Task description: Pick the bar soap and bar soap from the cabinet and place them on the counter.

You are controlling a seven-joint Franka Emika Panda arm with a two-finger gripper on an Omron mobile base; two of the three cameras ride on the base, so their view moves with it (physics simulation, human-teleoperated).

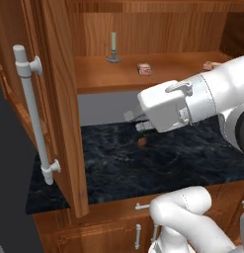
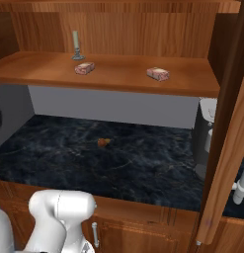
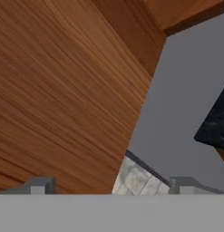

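Bar soap: two lie on the cabinet shelf, untouched. One (image 2: pixel 85 68) sits near the candle; the other (image 2: pixel 158 73) lies further right along the same shelf, well apart from the first. In the left base view the first shows at (image 1: pixel 144 68) and the second peeks out beside the robot's arm at the shelf's right end (image 1: pixel 208 65).
Cabinet: reddish-brown wall cabinet (image 1: pixel 158 29), doors open; the left door (image 1: pixel 61 108) swings toward the camera with its long silver bar handle (image 1: pixel 33 116); the wooden shelf (image 2: pixel 39 66) carries both bars.
Counter: black marble-look slab (image 2: pixel 143 163) below the shelf, with pale veins.
Grey wall: a plain strip (image 2: pixel 113 106) between shelf and counter.
Gripper: (image 1: pixel 136 122) in the left base view it hangs below the shelf's front edge, above the counter, pointing left toward the open door. The hand view shows its fingertips (image 3: pixel 41 185) standing wide apart with nothing between them, facing the door's wood grain.
Soap relative to gripper: both bars lie higher, on the shelf, apart from the fingers; the nearer one is above and just right of them.
Candle: pale, upright on a grey holder (image 2: pixel 76 45), at the shelf's back.
Brown lump: small and round (image 2: pixel 102 142), on the counter.
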